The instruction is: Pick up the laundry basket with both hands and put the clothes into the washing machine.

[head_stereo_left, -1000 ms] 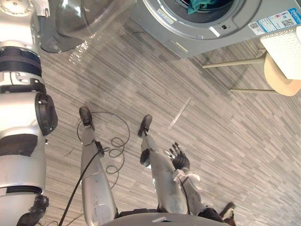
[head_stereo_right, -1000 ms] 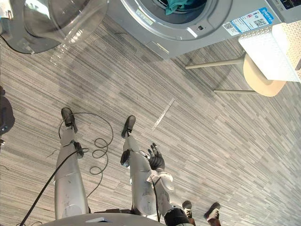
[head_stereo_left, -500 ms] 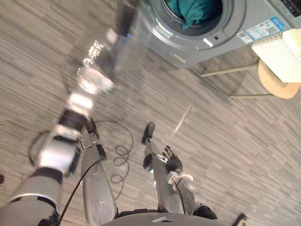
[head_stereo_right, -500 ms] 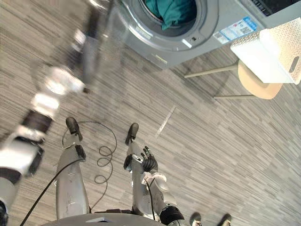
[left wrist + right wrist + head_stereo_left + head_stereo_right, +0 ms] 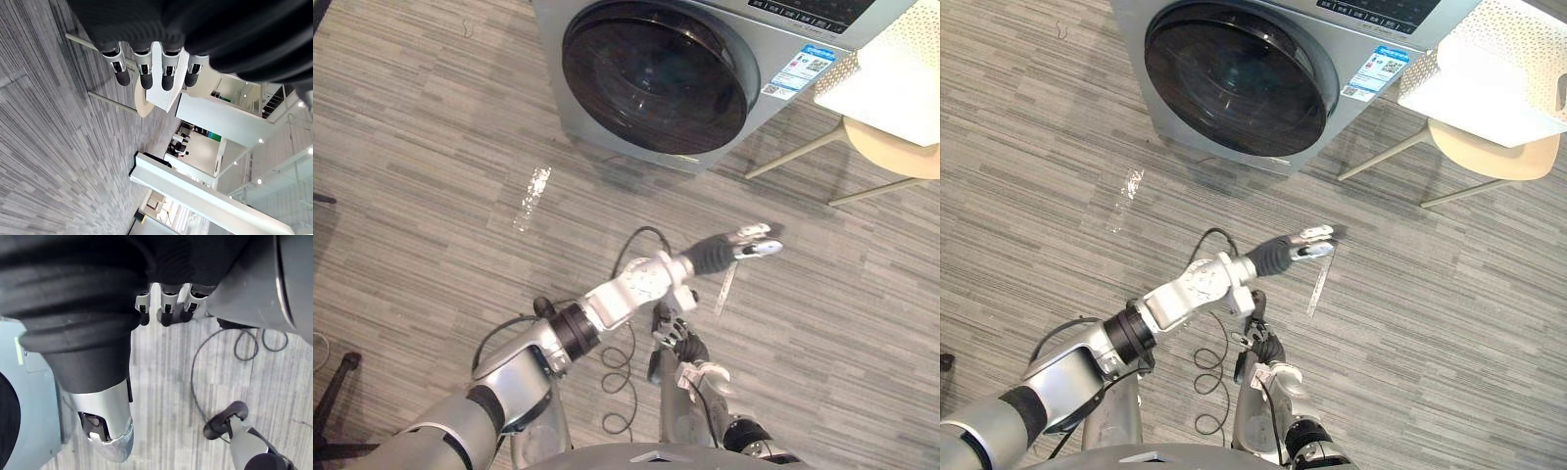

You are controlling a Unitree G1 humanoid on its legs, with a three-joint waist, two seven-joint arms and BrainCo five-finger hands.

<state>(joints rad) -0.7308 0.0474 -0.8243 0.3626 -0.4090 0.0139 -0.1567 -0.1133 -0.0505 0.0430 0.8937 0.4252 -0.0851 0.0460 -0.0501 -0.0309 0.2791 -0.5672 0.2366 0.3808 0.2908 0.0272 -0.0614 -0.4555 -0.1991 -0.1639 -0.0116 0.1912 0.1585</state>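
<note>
On a beige stool (image 5: 899, 163), white perforated laundry basket (image 5: 893, 67).

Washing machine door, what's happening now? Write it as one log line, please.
door: shut | left robot hand: open, out over floor | right robot hand: open, low | laundry basket: on stool

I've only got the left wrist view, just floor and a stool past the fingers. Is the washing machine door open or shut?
Observer: Shut. In the left eye view the washing machine door is closed, its glass dark.
Operator: And where's the right hand?
Observer: The right hand hangs low, fingers relaxed, holding nothing.
Operator: Is the left hand near the basket?
Observer: No. The left hand is stretched forward, open, well apart from the white laundry basket on the stool.
</note>
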